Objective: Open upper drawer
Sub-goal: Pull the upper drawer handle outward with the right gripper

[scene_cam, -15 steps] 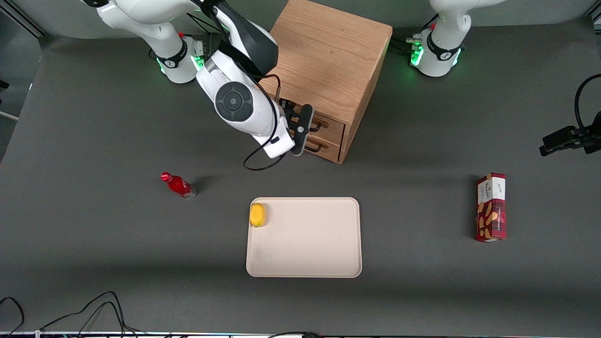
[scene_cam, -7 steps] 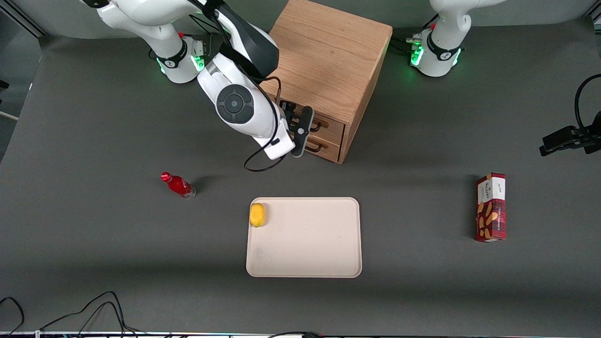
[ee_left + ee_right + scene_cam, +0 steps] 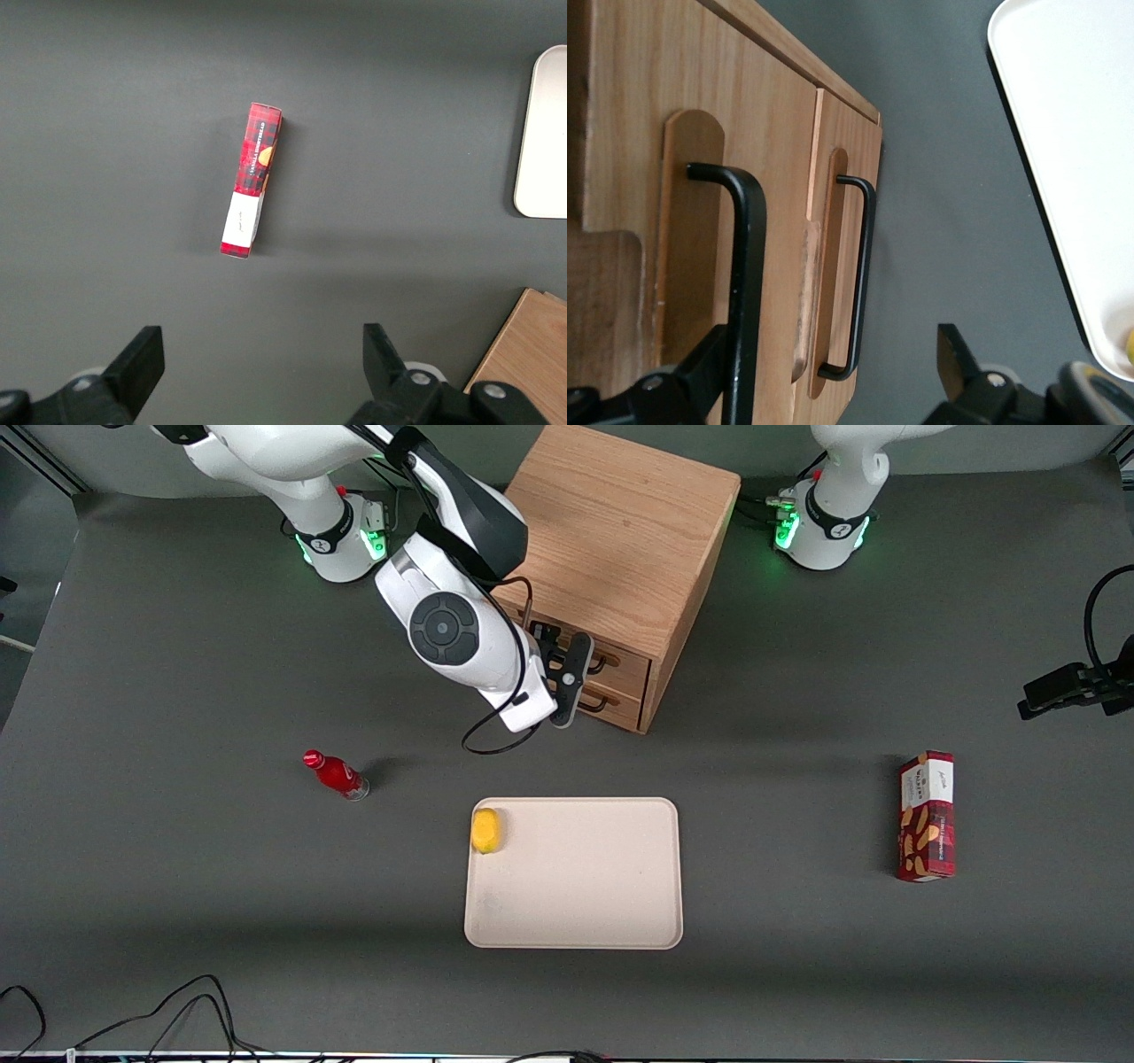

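Note:
The oak cabinet [image 3: 620, 531] stands at the back middle of the table. Its upper drawer [image 3: 627, 659] looks shut, with a black wire bar handle [image 3: 604, 662]. The like drawer below it [image 3: 620, 705] also looks shut. My right gripper [image 3: 578, 682] is open and empty, right in front of the two drawer fronts. In the right wrist view the gripper [image 3: 828, 381] spans both handles. The upper drawer's handle [image 3: 749, 266] lies just inside one finger [image 3: 704, 367]. The lower handle [image 3: 864, 274] sits between the fingers, clear of the other finger [image 3: 957, 359].
A cream tray [image 3: 620, 921] with a yellow lemon [image 3: 485, 831] in it lies nearer the front camera than the cabinet. A red bottle [image 3: 337, 775] lies toward the working arm's end. A red box [image 3: 927, 815] lies toward the parked arm's end. Cables run along the front edge.
The right arm's wrist has shifted slightly, and the gripper has edged a little lower in front of the drawer fronts. Both drawers stay as they were.

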Motion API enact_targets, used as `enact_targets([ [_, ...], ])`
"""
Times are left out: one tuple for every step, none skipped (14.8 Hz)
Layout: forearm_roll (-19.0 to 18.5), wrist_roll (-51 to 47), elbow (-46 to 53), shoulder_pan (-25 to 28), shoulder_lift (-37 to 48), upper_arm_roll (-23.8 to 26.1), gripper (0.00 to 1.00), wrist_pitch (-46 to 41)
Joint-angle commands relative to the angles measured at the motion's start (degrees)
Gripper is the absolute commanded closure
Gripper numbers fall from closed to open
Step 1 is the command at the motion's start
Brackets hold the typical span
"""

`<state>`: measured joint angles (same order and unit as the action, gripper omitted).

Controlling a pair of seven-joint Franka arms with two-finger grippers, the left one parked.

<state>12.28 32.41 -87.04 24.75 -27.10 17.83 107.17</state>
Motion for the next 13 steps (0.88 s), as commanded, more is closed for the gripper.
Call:
enact_targets([
  [0.3,-0.2,0.6,-0.2,-1.4,0.0,0.00,1.6],
  [0.2,0.0,0.6,-0.3,-1.4,0.0,0.00,2.0],
  [0.2,0.1,0.6,-0.5,-1.5,0.0,0.00,2.1],
  [0.1,0.1,0.6,-0.6,-1.5,0.0,0.00,2.1],
  [0.1,0.4,0.6,-0.7,-1.6,0.0,0.00,2.1],
  [0.1,0.4,0.7,-0.7,-1.8,0.0,0.00,2.1],
  [-0.7,0.5,1.1,-0.8,-1.9,0.0,0.00,2.1],
  [-1.3,0.5,1.3,-0.8,-2.3,0.0,0.00,2.1],
  [-1.3,0.8,1.5,-0.9,-2.3,0.0,0.00,2.1],
  [-1.3,1.2,1.6,-0.9,-2.4,-0.1,0.00,2.1],
  [-1.3,1.3,1.8,-0.9,-2.6,-0.2,0.00,2.1],
  [-1.3,1.3,2.2,-0.9,-2.7,-0.2,0.00,2.0],
  [-1.3,1.3,2.3,-0.9,-2.7,-0.4,0.00,2.0],
])
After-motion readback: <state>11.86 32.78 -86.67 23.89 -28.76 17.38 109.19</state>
